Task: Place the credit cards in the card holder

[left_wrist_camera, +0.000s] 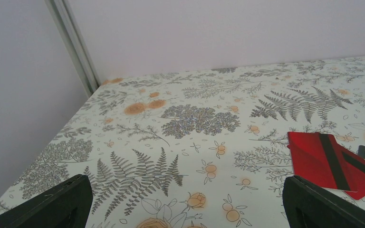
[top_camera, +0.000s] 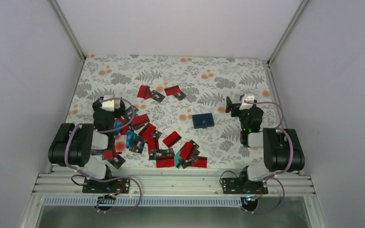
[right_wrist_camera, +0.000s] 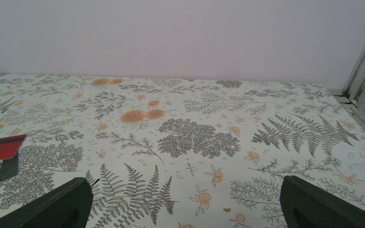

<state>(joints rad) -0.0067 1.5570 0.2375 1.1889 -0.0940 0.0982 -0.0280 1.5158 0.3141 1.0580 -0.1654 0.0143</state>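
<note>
Left gripper [top_camera: 106, 104] and right gripper [top_camera: 241, 105] both gape wide, empty; credit cards [top_camera: 171, 139] lie scattered on the table [top_camera: 180, 71] beside the left arm; card holder [top_camera: 203, 120] lies just left of the right gripper, long side crosswise, nearer that arm.

Red-and-black credit cards [top_camera: 148, 130], a navy card holder [top_camera: 203, 120], and a white tablecloth [top_camera: 123, 71] printed with grey ferns and orange flowers.

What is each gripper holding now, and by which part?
Nothing. The left gripper and the right gripper are both open and empty.
</note>
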